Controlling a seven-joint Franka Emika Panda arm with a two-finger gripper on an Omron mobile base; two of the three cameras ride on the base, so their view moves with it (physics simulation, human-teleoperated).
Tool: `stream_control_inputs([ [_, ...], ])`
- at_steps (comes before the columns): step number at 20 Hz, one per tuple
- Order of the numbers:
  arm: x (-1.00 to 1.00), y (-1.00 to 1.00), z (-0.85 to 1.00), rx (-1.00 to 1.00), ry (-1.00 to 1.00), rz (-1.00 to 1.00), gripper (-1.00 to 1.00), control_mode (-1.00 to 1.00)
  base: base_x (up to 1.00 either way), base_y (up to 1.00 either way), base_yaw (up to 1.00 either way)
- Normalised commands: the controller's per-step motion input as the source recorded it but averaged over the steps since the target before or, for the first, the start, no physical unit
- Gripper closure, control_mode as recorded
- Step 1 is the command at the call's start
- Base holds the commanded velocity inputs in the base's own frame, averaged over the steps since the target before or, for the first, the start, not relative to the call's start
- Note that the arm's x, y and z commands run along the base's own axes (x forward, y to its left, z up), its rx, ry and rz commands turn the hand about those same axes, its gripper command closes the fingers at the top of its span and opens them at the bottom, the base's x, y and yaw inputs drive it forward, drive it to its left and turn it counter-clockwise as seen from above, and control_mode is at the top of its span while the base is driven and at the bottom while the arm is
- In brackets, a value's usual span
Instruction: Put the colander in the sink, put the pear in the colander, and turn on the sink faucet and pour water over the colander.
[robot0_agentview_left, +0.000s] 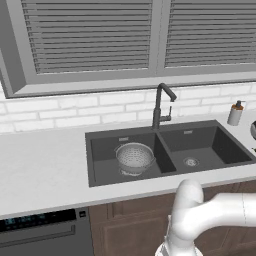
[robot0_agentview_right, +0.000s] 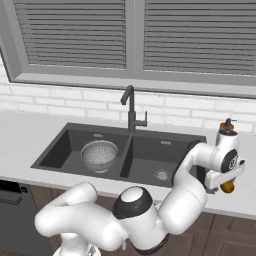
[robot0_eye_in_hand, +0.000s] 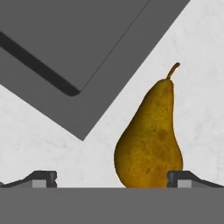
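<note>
The silver mesh colander (robot0_agentview_left: 135, 157) (robot0_agentview_right: 99, 155) sits upright in the left basin of the dark double sink (robot0_agentview_left: 210, 145) (robot0_agentview_right: 60, 150). The thin dark faucet (robot0_agentview_left: 160, 106) (robot0_agentview_right: 131, 110) stands behind the divider with no water running. A yellow-brown pear (robot0_eye_in_hand: 151, 140) (robot0_agentview_right: 228, 188) lies on its side on the white counter right of the sink. My gripper (robot0_eye_in_hand: 113, 180) (robot0_agentview_right: 225, 182) hangs just above it, open, with the pear between the fingers and close to the right fingertip (robot0_eye_in_hand: 183, 178). Nothing is held.
A small grey soap dispenser (robot0_agentview_left: 235, 114) (robot0_agentview_right: 227, 128) stands at the back of the counter, just behind my hand. The sink's corner (robot0_eye_in_hand: 65, 57) lies close to the pear. A dishwasher (robot0_agentview_left: 40, 230) sits under the counter at left.
</note>
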Motion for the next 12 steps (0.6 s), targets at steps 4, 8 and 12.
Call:
stream_control_inputs([
  [4, 0.12, -0.15, -0.16, 0.00, 0.00, 0.00, -1.00, -1.00, 0.00, 0.00, 0.00],
  [8, 0.11, -0.17, -0.15, 0.00, 0.00, 0.00, -1.00, -1.00, 0.00, 0.00, 0.00],
  [12, 0.14, -0.06, -0.23, 0.00, -0.01, 0.02, -1.00, -1.00, 0.00, 0.00, 0.00],
])
